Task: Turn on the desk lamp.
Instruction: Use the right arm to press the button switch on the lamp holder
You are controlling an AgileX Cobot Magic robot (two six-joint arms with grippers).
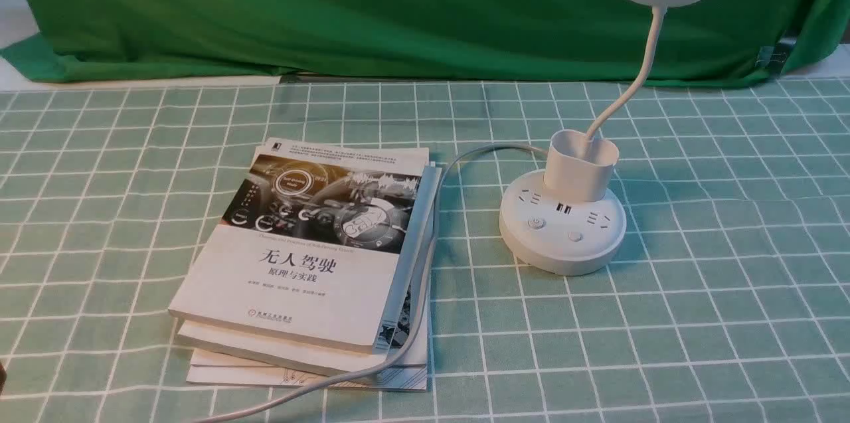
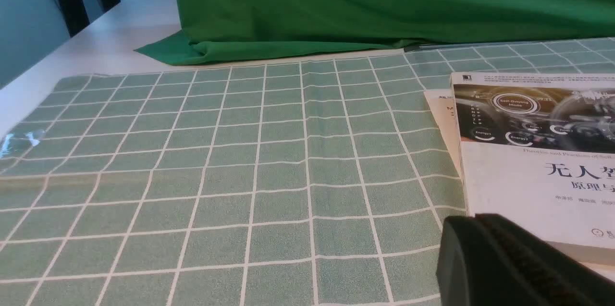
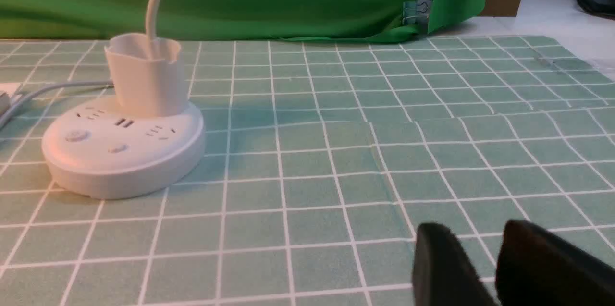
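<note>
Black fingers of the right gripper fill the near corner of the right wrist view. Their tips stand a little apart, with a slim strip of cloth showing between them, and they hold nothing. They hover low over the green checked tablecloth, well apart from anything.

Both black fingers of the left gripper show in the left wrist view, near the corner of a stack of books. That hand is together. Neither arm appears in the front view.

Farther out, the desk lamp stands upright on the cloth, on the robot's right, just beside the books. Its round base carries sockets and two small buttons, one toward the books and one toward the front edge. A cup-shaped holder rises from the base, and a thin curved neck leads up to a disc head at the top of the frame. A white cord runs from the base along the right edge of the books. A green backdrop cloth hangs behind.

No glow or pool of light is visible, so the lamp seems to be off. By my reading the task has barely begun: the reach to the base and the button press are both left. Which button controls the light cannot be told.
</note>
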